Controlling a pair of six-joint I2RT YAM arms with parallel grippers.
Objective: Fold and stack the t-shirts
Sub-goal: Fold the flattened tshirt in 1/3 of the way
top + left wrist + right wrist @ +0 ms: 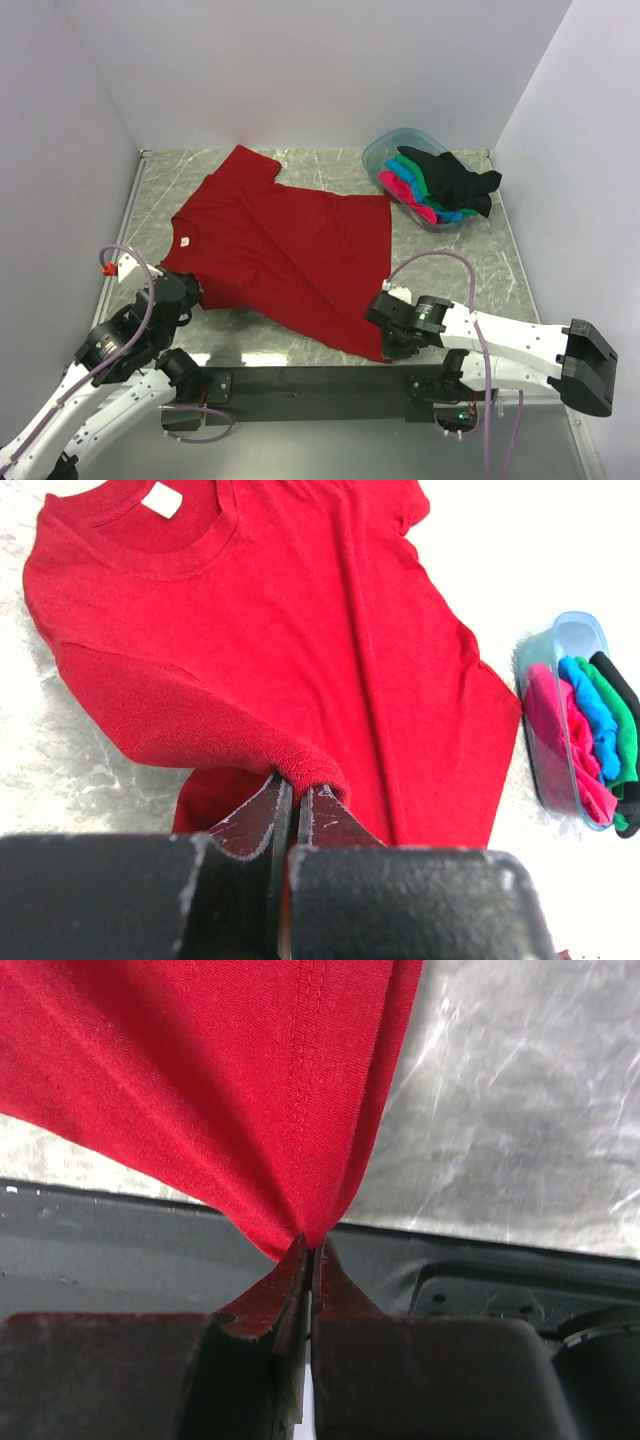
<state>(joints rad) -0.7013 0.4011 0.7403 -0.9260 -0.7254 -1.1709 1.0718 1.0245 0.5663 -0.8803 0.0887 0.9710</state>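
A dark red t-shirt [285,245] lies spread on the marble table, collar with a white tag to the left. My left gripper [190,297] is shut on the near sleeve hem [305,770]. My right gripper [387,338] is shut on the shirt's near bottom corner [305,1230], by the table's front edge. A clear bluish plastic tub [385,150] at the back right holds the black t-shirt [452,178], green t-shirt [415,178], bright blue t-shirt [405,180] and hot pink t-shirt [405,196], bunched together. The tub also shows in the left wrist view [560,645].
White walls close in the table on three sides. A black mounting bar [330,385] runs along the front edge between the arm bases. Bare marble [450,260] lies right of the shirt.
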